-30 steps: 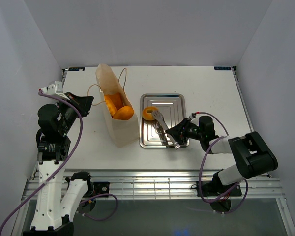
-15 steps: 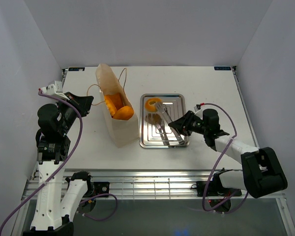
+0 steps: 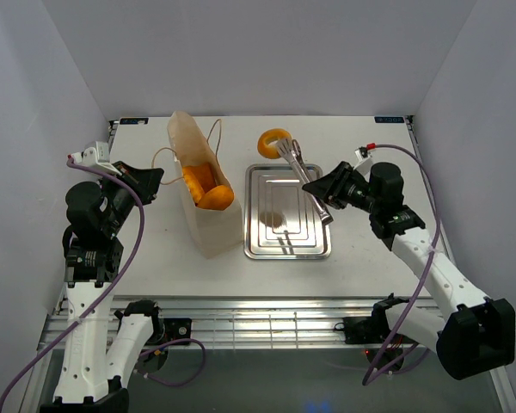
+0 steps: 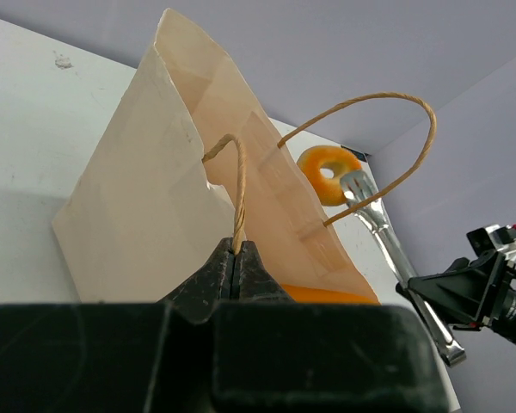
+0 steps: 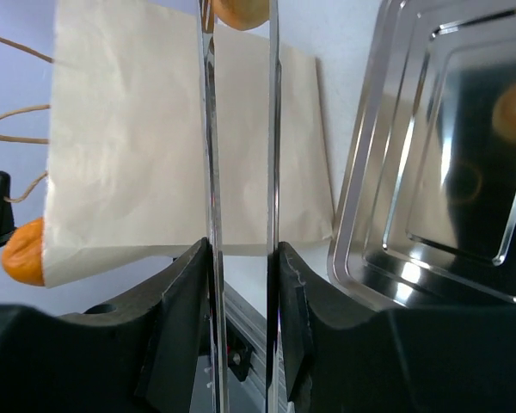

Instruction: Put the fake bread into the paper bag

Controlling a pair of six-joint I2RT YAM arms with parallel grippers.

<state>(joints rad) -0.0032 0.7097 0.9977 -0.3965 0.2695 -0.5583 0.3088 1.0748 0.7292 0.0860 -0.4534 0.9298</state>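
Right claw (image 3: 324, 191) grips tongs (image 3: 303, 170) holding ring doughnut (image 3: 273, 140), upper centre; left claw (image 4: 236, 262) pinches paper bag (image 4: 146, 224) handle (image 4: 238, 185).

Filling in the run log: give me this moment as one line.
left gripper: shut on bag handle | right gripper: shut on tongs | tongs: hold doughnut aloft | paper bag: bread inside

doughnut (image 5: 239, 11) cropped at top, bagged bread (image 3: 208, 189) perhaps two pieces

A white table (image 3: 172, 258) stands enclosed by plain pale walls (image 3: 267, 52).
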